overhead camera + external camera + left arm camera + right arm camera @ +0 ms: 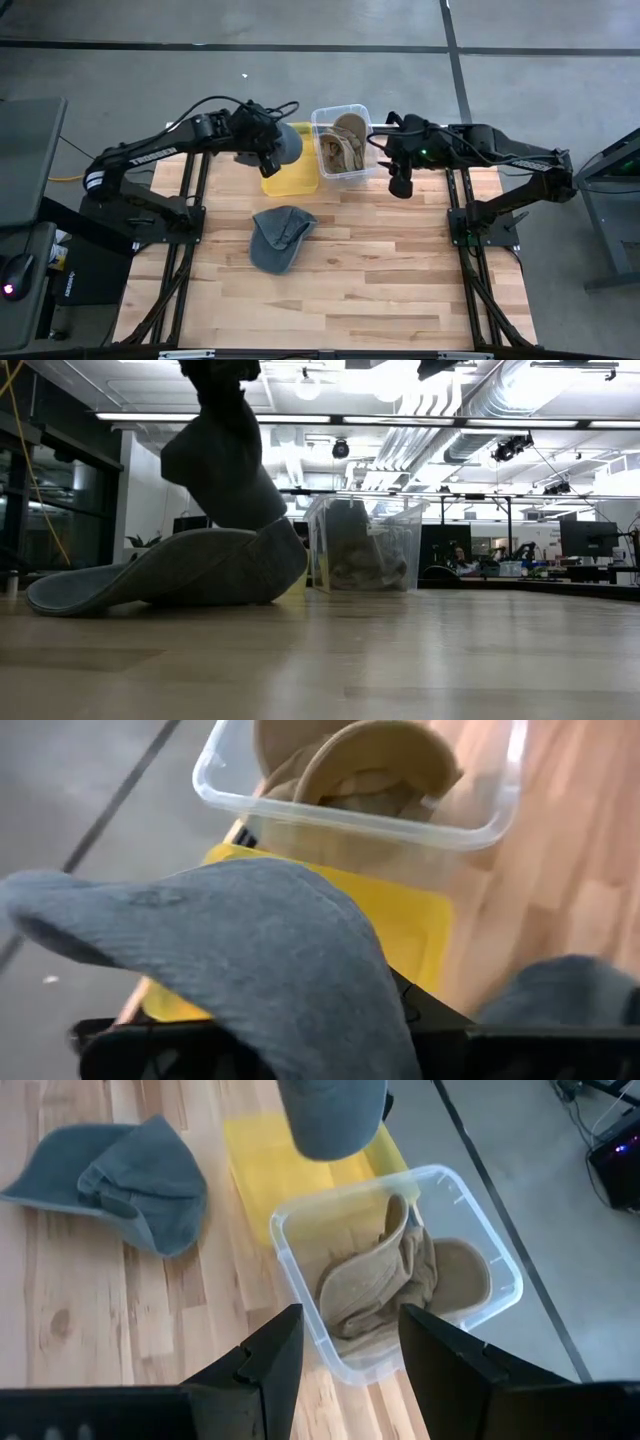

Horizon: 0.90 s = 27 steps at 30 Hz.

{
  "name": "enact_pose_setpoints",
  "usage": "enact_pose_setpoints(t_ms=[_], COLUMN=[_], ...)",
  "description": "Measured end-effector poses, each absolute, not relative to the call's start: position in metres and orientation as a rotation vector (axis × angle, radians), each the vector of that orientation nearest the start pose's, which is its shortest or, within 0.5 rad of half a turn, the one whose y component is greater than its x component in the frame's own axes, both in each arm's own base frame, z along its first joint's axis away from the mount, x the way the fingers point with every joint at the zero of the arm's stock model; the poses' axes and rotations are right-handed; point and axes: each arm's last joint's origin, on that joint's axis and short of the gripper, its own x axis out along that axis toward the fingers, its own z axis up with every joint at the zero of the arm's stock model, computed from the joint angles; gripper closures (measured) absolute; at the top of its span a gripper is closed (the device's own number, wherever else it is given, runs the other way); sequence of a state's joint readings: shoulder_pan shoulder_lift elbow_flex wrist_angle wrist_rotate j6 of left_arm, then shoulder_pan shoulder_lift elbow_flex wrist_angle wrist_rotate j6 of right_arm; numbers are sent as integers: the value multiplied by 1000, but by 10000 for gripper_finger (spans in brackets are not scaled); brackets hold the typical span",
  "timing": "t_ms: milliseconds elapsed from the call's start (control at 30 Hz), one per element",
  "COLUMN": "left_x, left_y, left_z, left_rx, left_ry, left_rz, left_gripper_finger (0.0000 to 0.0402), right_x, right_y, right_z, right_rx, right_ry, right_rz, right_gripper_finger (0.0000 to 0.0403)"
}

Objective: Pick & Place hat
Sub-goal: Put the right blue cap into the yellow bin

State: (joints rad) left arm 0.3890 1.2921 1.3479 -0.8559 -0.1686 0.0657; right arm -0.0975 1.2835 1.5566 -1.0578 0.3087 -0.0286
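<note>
A grey hat [284,143] is held in the air by the left tool [262,155], whose fingers are closed on it, above the yellow tray [290,178] at the back of the counter [380,270]. In the left wrist view the hat [250,935] fills the foreground, with the tray [420,930] under it. In the low view it [222,455] hangs clear of the wood, in front of the room's ceiling lights.

A second grey hat [279,236] lies flat on the counter, nearer the middle and well apart from the tray; it is seen in the low view [170,570] as a low mound with its brim toward the left, and in the right wrist view [120,1175] beside the tray [275,1175].

Just beside the tray, touching or nearly touching it, a clear bin [343,142] is set, and tan hats [343,146] are piled inside it. The bin [500,1295] and its tan hats [390,1285] are looked down on by the right wrist camera.

The right tool [400,182] is held above the counter's back edge, beside the bin on the side away from the tray. Its fingers [270,1355] are spread open and nothing is gripped between them.
</note>
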Motion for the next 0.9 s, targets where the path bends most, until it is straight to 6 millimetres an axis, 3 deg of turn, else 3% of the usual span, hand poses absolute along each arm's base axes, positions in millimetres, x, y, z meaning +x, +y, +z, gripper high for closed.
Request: enact_pose_setpoints(t_ms=[433, 600, 900], left_x=[266, 282, 319], left_y=[87, 84, 97], left_z=[340, 324, 266], left_rx=[279, 488, 651], left_ry=[972, 1088, 1331], left_rz=[468, 604, 635], left_gripper_finger=[402, 402, 402], right_x=[227, 227, 226], right_y=[-34, -39, -46], right_z=[410, 412, 412], right_rx=[-125, -98, -44], right_ry=[837, 812, 799], right_rz=[-419, -452, -515], right_gripper_finger=[242, 242, 242])
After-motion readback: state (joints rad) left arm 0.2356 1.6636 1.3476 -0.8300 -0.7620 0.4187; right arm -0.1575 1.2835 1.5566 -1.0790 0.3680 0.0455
